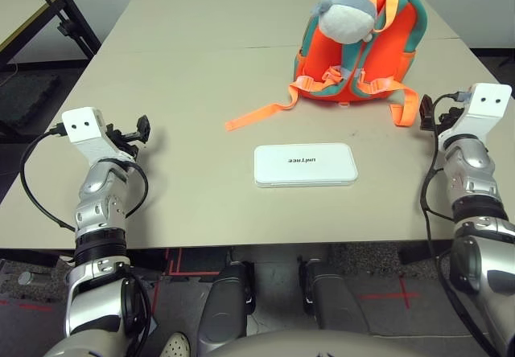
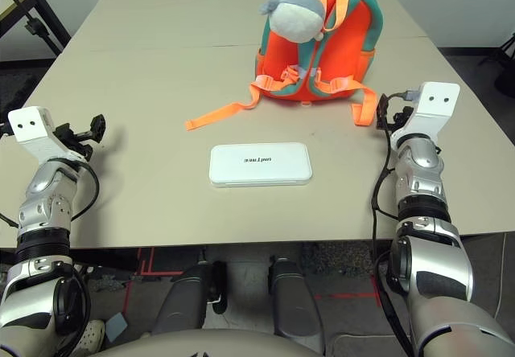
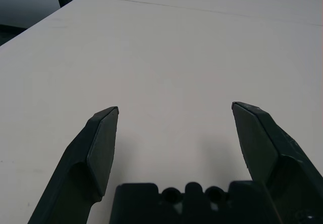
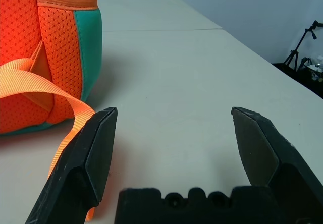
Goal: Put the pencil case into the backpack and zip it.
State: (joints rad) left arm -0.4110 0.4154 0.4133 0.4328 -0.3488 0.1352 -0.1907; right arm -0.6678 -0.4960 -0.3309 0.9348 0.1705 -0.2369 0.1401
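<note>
The white pencil case (image 1: pixel 306 165) lies flat near the table's front edge, dark lettering on top. Behind it the orange backpack (image 1: pixel 360 55) with teal trim stands on the table, straps facing me, a grey-and-white plush toy (image 1: pixel 346 17) resting on it. One orange strap (image 1: pixel 259 114) trails out toward the left. My left gripper (image 3: pixel 174 128) hovers open over bare tabletop at the left, far from the case. My right gripper (image 4: pixel 174 128) stands open at the right, beside the backpack's side (image 4: pixel 48 57) and a loose strap (image 4: pixel 65 113), holding nothing.
The beige table (image 1: pixel 185 75) has a seam running across behind the backpack's base. A dark metal stand (image 1: pixel 64 11) sits beyond the table's far left corner. Black tripod gear (image 4: pixel 303 47) stands off the table's right side.
</note>
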